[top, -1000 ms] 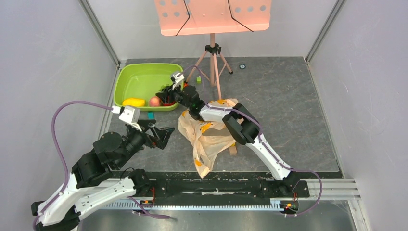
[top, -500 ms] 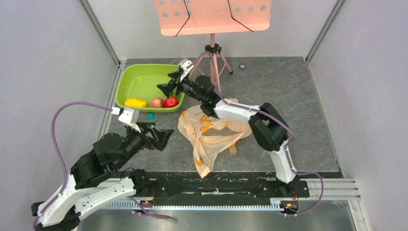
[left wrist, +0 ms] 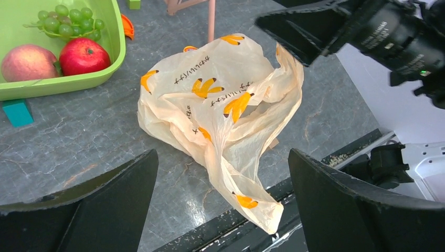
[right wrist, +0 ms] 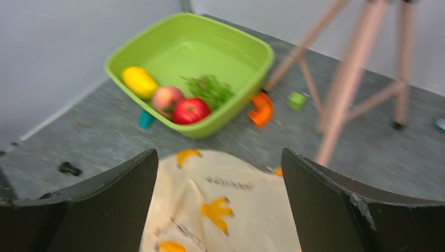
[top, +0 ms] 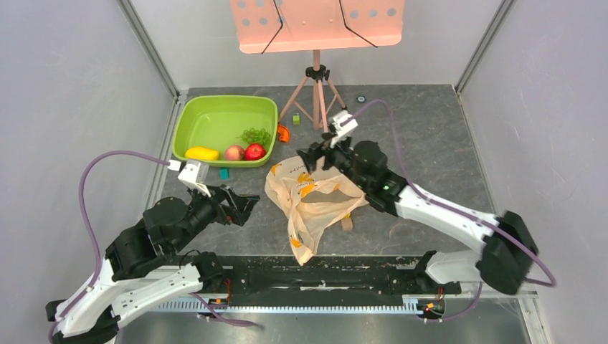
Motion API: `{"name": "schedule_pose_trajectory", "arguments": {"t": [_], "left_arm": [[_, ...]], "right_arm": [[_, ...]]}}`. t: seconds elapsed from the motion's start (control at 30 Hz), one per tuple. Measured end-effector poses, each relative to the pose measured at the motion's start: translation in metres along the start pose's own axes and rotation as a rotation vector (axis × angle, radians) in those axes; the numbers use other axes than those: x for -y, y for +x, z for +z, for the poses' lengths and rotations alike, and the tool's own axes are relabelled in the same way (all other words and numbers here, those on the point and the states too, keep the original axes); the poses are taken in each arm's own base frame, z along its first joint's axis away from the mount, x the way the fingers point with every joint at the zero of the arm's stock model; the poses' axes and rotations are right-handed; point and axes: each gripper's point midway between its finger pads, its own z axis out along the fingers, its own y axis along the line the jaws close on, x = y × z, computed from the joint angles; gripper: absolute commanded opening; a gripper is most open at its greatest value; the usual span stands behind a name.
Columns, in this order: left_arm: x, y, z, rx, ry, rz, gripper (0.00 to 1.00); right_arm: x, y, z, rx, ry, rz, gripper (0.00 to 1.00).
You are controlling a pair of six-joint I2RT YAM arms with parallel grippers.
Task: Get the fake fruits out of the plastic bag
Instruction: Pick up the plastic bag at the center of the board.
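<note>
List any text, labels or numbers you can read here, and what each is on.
On the plastic bag: short lines of dark script beside the orange prints, too small and stylised to read; blurred in the right wrist view.
On the green tub: no text visible.
Nothing else shows readable writing.

White shells over chunky black joints on left arm point(top: 143, 247) and right arm point(top: 437, 213) alike. Purple cable point(top: 115, 153) loops off each small white wrist camera box point(top: 192, 173); left gripper point(top: 244, 203) and right gripper point(top: 310, 158) are matte black.
</note>
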Motion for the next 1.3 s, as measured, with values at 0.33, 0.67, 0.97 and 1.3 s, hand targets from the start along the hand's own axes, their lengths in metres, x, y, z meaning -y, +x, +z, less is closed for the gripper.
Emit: {"name": "schedule_pose_trajectory", "arguments": {"t": [0.33,0.67,0.97,1.3], "left_arm": [[0.004,0.008,0.002,-0.026,0.018,-0.032,1.0],[0.007,0.02,0.007,-0.052,0.039,-0.046,1.0],[0.011,0.02,0.007,-0.052,0.052,-0.066,1.0],[0.009,0.018,0.004,-0.028,0.065,-0.077,1.0]], "right_arm": [[0.055,0.02,-0.097,-0.178,0.233,-0.164,0.98],[0.063,0.104,-0.139,-0.412,0.119,-0.397,0.98],[0.07,0.163,-0.136,-0.469,0.033,-0.58,0.85],[0.089,0.156,-0.112,-0.473,0.166,-0.598,0.02]]}}
